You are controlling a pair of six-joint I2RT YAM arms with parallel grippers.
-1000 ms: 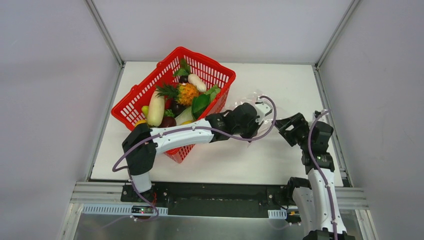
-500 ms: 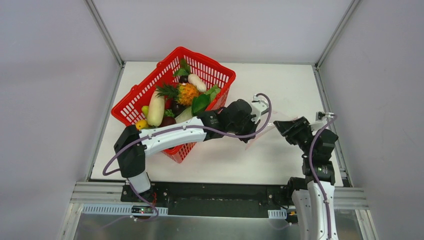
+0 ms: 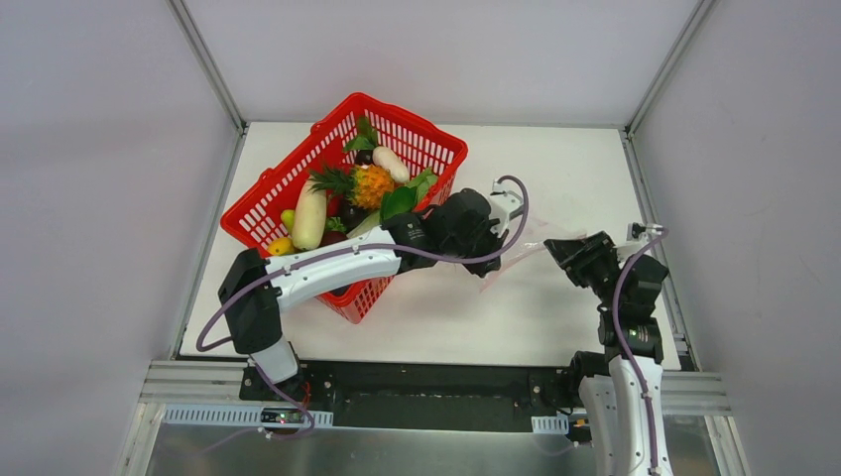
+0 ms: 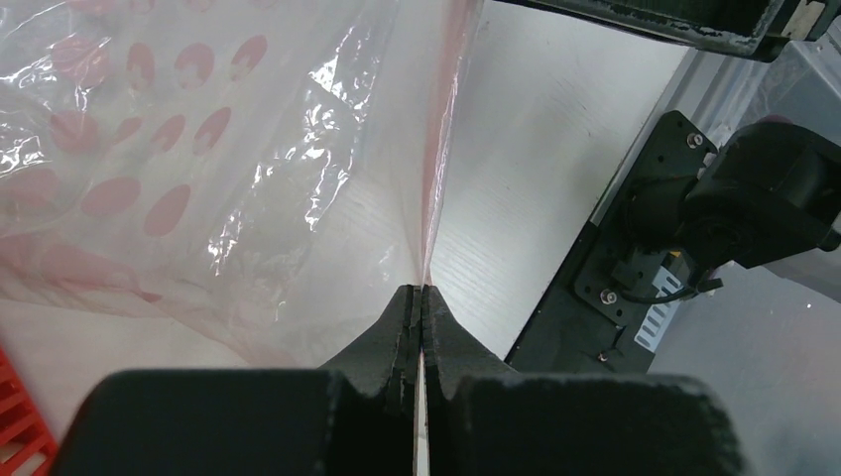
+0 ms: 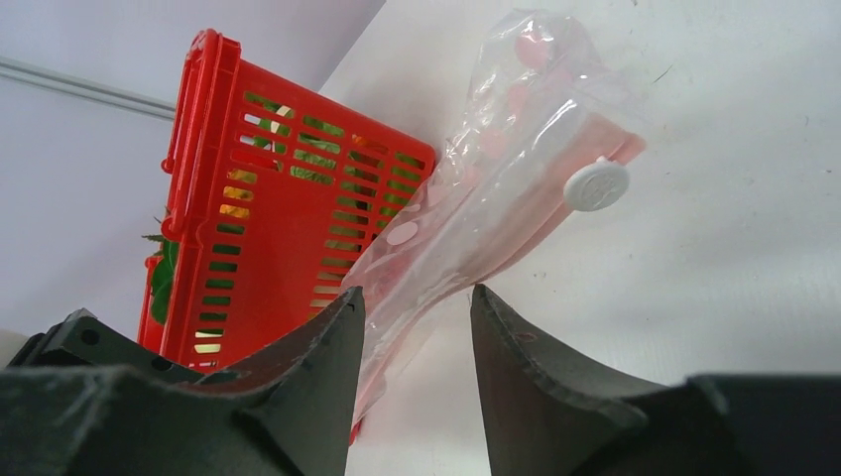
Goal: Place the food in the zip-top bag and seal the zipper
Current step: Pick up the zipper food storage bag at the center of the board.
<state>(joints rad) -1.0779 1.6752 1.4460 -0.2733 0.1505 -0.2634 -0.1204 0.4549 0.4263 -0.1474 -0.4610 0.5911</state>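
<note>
The left gripper (image 4: 421, 290) is clamped shut on a thin edge of the bag (image 4: 198, 149), right where the pink zipper (image 4: 436, 169) runs up out of its fingertips. The right gripper (image 5: 412, 293) has its jaws apart with the zipper edge of the bag in the gap. The film lies against one finger but is not pinched. The bag hangs between the two grippers over the bench (image 3: 575, 178), just beside the red basket (image 3: 288, 164), and it looks empty. All the food, the pineapple (image 3: 372, 185) and a white radish (image 3: 309, 216) among it, lies in the basket.

The main risk I see is in the right gripper's bite. If it closes on both layers at once, the mouth will be held flat and nothing can go in. I cannot tell whether the mouth is open now.

The left gripper's hold is on slick, floppy film, so any pull apart may slide the bag out or stretch the zipper. The white slider (image 5: 595, 184) could also snag on a finger.

The left arm lies across the basket's near corner, so a careless swing may knock the basket and spill the food.
</note>
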